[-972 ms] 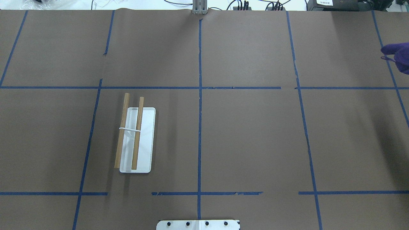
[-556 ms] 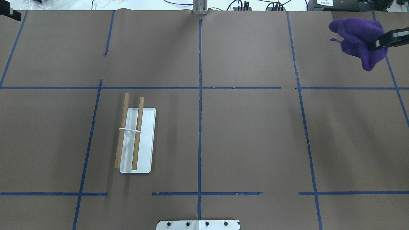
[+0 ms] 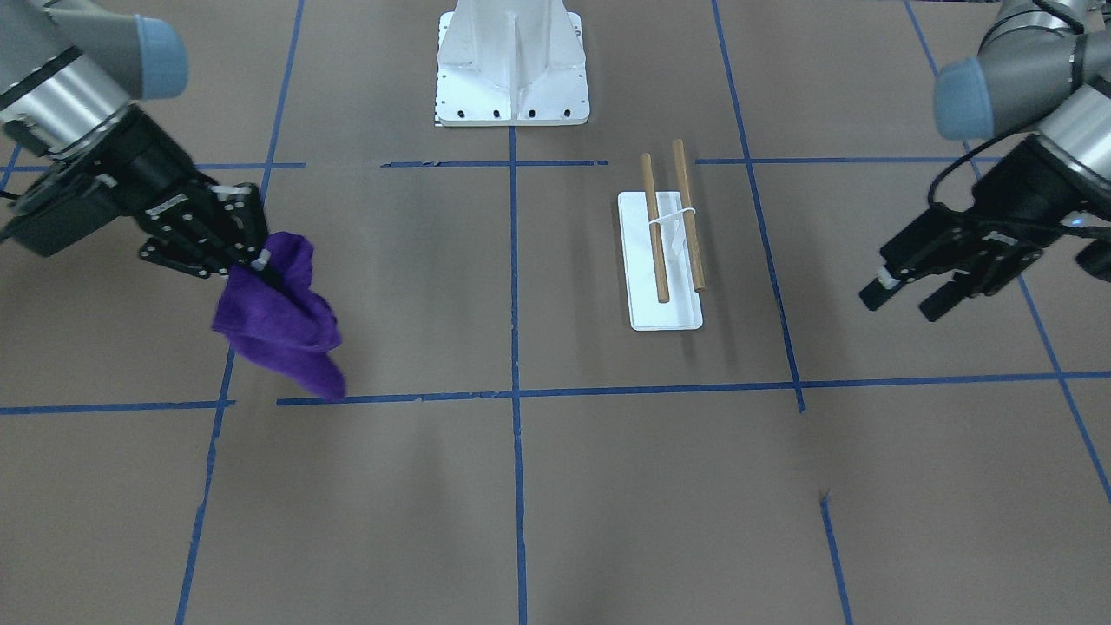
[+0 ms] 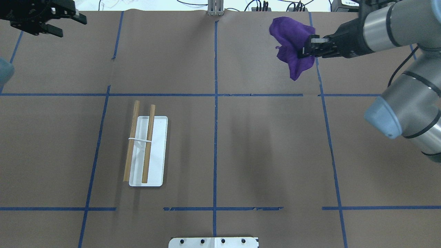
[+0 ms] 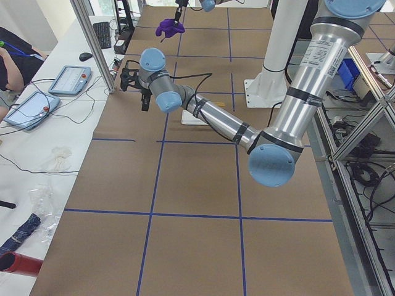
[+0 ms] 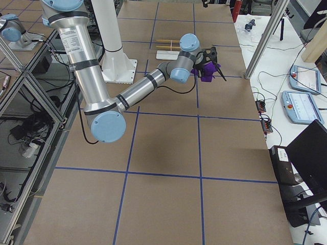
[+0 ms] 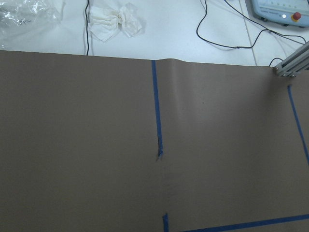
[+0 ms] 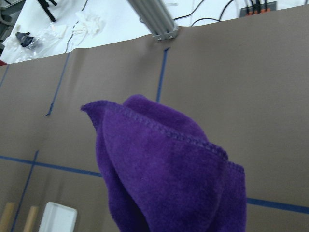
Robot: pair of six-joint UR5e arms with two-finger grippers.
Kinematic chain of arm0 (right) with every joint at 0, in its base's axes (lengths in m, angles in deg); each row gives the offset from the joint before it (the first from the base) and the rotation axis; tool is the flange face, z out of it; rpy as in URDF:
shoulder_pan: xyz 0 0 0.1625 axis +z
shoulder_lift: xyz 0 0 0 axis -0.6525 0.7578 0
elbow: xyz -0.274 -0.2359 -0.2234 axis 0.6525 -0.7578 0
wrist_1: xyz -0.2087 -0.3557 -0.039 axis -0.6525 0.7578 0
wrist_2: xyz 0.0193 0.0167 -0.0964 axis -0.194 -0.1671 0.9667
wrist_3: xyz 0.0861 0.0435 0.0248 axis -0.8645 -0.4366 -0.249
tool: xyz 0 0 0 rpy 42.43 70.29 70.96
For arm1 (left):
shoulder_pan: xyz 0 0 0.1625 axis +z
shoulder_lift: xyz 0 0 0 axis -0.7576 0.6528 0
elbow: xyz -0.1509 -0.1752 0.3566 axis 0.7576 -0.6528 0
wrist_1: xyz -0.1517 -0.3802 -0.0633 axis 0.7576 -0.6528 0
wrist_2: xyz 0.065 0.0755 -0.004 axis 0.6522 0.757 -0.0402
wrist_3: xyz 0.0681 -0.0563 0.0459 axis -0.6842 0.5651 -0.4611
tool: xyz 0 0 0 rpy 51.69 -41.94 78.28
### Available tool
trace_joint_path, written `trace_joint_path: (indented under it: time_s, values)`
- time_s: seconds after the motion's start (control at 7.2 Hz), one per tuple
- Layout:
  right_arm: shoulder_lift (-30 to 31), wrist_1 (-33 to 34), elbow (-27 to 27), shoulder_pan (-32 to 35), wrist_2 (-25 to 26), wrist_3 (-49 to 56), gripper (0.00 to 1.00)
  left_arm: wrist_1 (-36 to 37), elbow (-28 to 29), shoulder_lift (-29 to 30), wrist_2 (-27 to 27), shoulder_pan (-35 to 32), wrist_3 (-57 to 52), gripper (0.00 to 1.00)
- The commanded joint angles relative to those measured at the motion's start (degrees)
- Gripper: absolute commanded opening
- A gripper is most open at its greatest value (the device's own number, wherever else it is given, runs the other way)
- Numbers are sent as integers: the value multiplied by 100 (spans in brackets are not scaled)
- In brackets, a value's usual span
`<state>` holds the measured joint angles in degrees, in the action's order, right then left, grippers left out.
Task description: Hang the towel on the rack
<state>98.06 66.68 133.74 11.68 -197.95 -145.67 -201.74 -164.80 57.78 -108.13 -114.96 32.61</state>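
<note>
The purple towel (image 4: pixel 291 38) hangs bunched from my right gripper (image 4: pixel 303 51), which is shut on it above the far right part of the table. In the front view the towel (image 3: pixel 278 325) droops below the gripper (image 3: pixel 252 260). It covers the lower middle of the right wrist view (image 8: pixel 164 169). The rack (image 4: pixel 156 151) is a white base with two wooden rods (image 4: pixel 149 143) and stands left of centre; it also shows in the front view (image 3: pixel 664 317). My left gripper (image 4: pixel 74 27) is open and empty at the far left corner, seen too in the front view (image 3: pixel 898 305).
Brown paper with blue tape lines (image 4: pixel 215 137) covers the table. The robot's white base plate (image 4: pixel 213 242) sits at the near edge. A metal post (image 4: pixel 215 8) and cables line the far edge. The left wrist view shows paper and crumpled tissue (image 7: pixel 116 21).
My right arm has swept in from the right edge, carrying the towel leftward and farther back. My left gripper has come into view at the far left corner.
</note>
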Motion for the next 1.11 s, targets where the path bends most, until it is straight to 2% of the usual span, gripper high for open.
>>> trace_joint_path:
  time_s: [0.0,0.14,0.42,0.56,0.83,0.97]
  values:
    - [-665,2,19,-591,138,-54,0,-130,4,679,8,714,1213,100]
    - [-815,-7,28,-688,173,-19,0,-139,30,900,26,1013,1705,100]
    - [-878,-24,142,-855,173,646,0,-611,31,928,26,1121,2260,99]
    - [-895,-25,160,-899,182,658,0,-927,31,981,26,1235,2594,97]
    - [-957,-51,177,-961,217,658,0,-1009,39,1235,35,1394,3079,94]
    - [-948,-277,169,-1031,243,658,0,-1018,39,1280,35,1420,3089,93]
